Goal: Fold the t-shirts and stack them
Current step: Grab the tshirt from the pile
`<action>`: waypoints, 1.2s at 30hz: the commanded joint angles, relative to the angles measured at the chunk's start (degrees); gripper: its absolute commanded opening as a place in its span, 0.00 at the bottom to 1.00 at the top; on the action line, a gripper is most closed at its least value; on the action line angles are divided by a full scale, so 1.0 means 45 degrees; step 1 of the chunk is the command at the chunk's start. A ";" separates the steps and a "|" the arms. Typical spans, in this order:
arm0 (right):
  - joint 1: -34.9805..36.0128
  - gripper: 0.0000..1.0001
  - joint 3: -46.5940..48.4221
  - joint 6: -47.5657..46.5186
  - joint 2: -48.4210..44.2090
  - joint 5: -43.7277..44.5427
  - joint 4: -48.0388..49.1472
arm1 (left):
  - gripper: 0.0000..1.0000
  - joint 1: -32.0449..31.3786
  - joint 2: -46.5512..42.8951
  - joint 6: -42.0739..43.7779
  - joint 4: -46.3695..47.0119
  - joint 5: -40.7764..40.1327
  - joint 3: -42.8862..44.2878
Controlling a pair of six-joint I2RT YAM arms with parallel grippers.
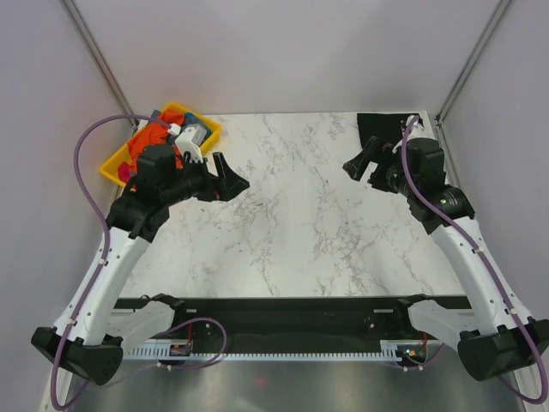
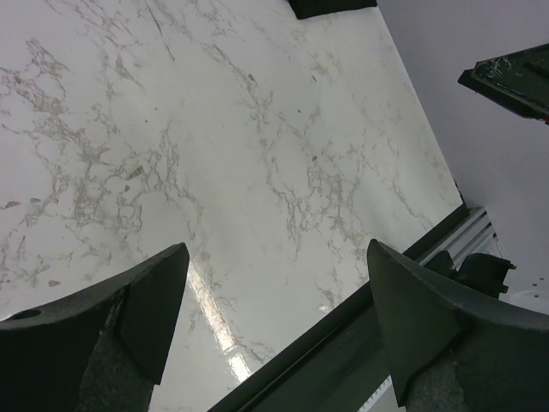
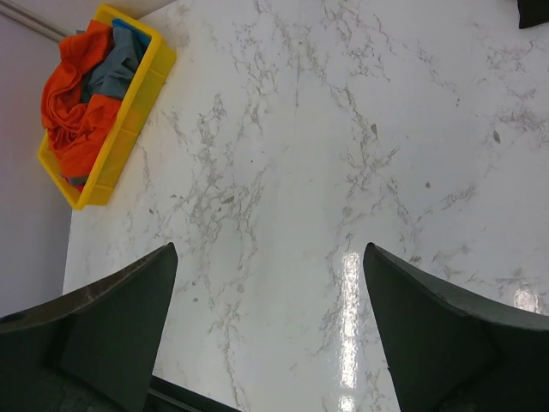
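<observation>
Hanging over the table [image 1: 300, 249], left gripper [image 2: 277, 247] and right gripper [image 3: 269, 249] are standing wide, holding nothing. Orange t-shirt [image 3: 73, 112] is lying bunched beside grey-blue t-shirt [image 3: 116, 70] in yellow tray [image 3: 130, 120], far left. Limp, light cloth: pinching a raised fold is looking advisable.

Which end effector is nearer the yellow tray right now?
Left. The left end effector hangs just right of the yellow tray; the right end effector is across the table.

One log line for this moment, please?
left tool: open, empty; right tool: open, empty; orange t-shirt: in yellow tray; black t-shirt: far right corner
</observation>
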 commanded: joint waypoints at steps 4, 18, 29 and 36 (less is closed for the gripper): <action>-0.0049 0.98 -0.0451 0.0418 -0.0238 0.0184 0.0421 | 0.91 0.0038 0.0173 0.0083 -0.0130 -0.1720 0.0230; -0.0029 0.98 -0.1583 0.1414 -0.0375 -0.1260 0.1767 | 0.88 0.4411 0.6789 0.0083 -0.0697 -0.6041 0.4465; -0.0029 0.98 -0.1624 0.1005 0.0269 -0.2199 0.2198 | 0.69 0.6404 1.2982 0.0570 -0.0814 -0.6276 0.8508; -0.0029 0.98 -0.1506 0.0828 0.0582 -0.2472 0.2218 | 0.02 0.6386 1.3145 0.1233 -0.1361 -0.6548 1.0520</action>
